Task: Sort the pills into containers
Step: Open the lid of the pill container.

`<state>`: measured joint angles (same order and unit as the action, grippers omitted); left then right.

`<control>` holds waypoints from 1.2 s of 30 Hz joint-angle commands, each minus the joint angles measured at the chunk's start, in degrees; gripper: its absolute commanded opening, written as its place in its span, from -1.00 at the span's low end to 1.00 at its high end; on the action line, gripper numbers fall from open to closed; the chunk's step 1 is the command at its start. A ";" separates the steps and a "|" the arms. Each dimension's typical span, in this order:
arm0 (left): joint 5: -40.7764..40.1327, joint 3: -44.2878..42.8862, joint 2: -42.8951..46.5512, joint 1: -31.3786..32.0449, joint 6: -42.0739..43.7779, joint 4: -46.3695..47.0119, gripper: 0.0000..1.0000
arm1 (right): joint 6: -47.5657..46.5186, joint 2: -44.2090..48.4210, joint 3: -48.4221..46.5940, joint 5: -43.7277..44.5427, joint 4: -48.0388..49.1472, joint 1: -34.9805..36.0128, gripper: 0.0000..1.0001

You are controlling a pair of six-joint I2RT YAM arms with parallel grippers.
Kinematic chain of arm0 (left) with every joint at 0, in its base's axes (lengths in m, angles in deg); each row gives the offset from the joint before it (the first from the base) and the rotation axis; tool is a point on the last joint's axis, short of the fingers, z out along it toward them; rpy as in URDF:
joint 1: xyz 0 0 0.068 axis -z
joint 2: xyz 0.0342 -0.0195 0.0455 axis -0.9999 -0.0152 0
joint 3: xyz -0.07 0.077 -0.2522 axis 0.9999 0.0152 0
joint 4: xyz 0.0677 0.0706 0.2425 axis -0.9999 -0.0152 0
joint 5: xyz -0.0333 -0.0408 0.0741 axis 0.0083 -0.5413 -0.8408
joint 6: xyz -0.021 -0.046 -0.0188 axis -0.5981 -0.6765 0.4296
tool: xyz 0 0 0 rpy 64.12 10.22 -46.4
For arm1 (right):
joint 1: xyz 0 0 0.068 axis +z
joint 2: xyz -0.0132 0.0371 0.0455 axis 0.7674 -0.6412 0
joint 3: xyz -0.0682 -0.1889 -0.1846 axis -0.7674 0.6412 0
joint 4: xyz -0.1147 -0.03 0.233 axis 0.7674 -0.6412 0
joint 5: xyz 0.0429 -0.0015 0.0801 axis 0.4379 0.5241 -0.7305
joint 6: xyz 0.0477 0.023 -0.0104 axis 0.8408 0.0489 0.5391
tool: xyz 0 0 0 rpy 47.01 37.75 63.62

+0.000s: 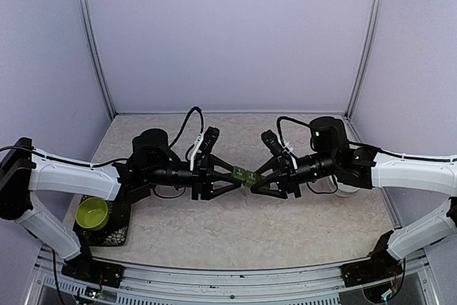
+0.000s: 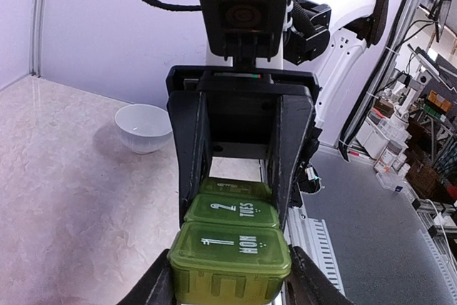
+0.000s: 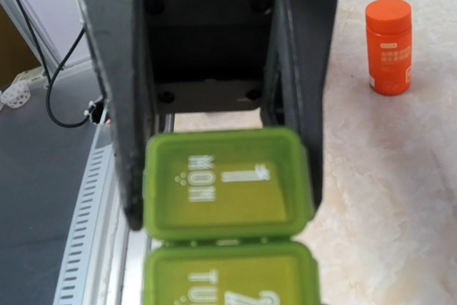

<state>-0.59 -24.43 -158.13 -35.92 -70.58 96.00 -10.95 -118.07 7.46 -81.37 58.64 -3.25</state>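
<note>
The containers, a short row of green cells with their lids shut, hang above the table's middle between both arms. My left gripper comes from the left. In the left wrist view its fingers sit against both sides of the MON cell. My right gripper comes from the right, and its black fingers clamp the TUES cell and the cell behind it. In the right wrist view the MON cell lies between the left gripper's fingers. No pills are in view.
A white bowl stands on the marbled table beside the right arm. An orange bottle stands upright on the table. A lime-green bowl rests on a black mesh tray at the near left. The table's metal edge rail runs under the box.
</note>
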 commanded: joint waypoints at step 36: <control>1.76 1.38 2.82 0.60 2.13 -0.23 0.03 | 1.55 1.35 0.33 1.98 3.09 0.07 -0.24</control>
<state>-1.24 -23.97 -157.19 -35.59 -69.51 96.15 -10.41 -117.54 7.86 -79.65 59.97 -2.88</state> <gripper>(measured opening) 0.523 0.399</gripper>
